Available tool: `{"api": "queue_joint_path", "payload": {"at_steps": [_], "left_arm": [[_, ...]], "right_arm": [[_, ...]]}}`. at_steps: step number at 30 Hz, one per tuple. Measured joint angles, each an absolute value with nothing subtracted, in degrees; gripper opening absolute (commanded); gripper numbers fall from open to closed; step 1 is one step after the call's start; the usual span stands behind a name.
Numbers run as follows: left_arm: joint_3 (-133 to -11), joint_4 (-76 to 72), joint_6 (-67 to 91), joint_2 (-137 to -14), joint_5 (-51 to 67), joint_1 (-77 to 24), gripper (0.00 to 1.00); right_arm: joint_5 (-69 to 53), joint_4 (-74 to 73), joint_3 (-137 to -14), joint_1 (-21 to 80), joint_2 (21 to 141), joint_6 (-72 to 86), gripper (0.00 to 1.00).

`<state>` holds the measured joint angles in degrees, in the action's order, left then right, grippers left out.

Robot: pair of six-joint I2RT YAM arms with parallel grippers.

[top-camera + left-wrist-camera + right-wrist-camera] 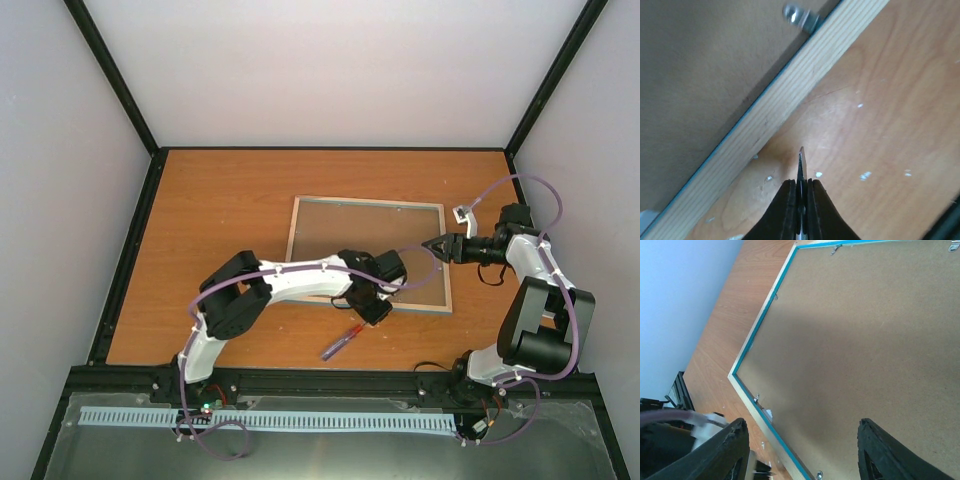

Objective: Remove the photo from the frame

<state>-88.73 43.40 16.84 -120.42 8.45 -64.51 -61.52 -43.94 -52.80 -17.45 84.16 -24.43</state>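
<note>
While the large light-blue rectangular picture frame [340,225] lies back-side up in the middle of the orange-brown wood-grain desk [220,200], both arms are right on it! The left pincer [375,310] sits at the frame's near edge. Its wrist view shows the black fingers [785,210] clenched tight together over bare desk, just beside the pale wooden rim. A thin pale sliver [801,157] pokes out between the tips, and it is the tip of a screwdriver. A small silver metal clip [801,16] sits on the plain brown backing board [700,75], right at that rim. Over on the other side, the right pincer [437,248] reaches in at the frame's right edge. Its jaws are spread wide, released, gripping nothing, and in its wrist view the backing board fills the gap between them. The paper photo cannot be seen; only the frame's back shows. Just nearer than the frame, the left pincer holds the slim purple-and-red screwdriver by its metal shaft, tilted.
</note>
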Motion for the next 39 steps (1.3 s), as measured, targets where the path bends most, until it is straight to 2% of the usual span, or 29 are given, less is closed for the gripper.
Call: {"api": "queue_joint_path", "payload": {"at_steps": [4, 9, 13, 17, 23, 26, 29, 36, 39], "left_arm": [[-88.71, 42.52, 17.72, -115.26, 11.0, -62.02, 0.01], [-88.01, 34.41, 22.02, -104.57, 12.95, -54.17, 0.01], [-82.5, 21.1, 28.99, -96.12, 12.88, -47.7, 0.01], [-69.01, 2.13, 36.84, -88.55, 13.28, -45.6, 0.01], [-61.52, -13.47, 44.6, -87.05, 13.47, -46.13, 0.01], [-60.07, -19.14, 46.94, -86.21, 13.06, -46.13, 0.01], [-58.78, -22.74, 48.42, -84.77, 12.05, -46.13, 0.01], [-54.98, -28.6, 50.33, -80.73, 9.74, -46.13, 0.01], [-54.63, -29.61, 50.63, -80.6, 9.26, -46.13, 0.01]], "right_arm": [[-61.21, -44.29, -53.6, -17.54, 84.16, -24.69, 0.57], [-62.48, -45.39, -57.6, -17.58, 83.35, -25.28, 0.64], [-69.82, -46.24, -61.12, -17.58, 81.8, -25.19, 0.69], [-75.88, -47.42, -61.82, -15.53, 80.14, -24.88, 0.71], [-78.81, -50.87, -61.82, -6.94, 79.81, -27.83, 0.7], [-78.91, -50.02, -61.14, -1.56, 79.05, -27.18, 0.68], [-78.59, -47.55, -59.05, 2.7, 77.56, -25.56, 0.62], [-77.87, -43.62, -55.68, 7.88, 76.05, -23.27, 0.55], [-76.97, -42.57, -54.61, 10.15, 75.9, -22.74, 0.45]]}}
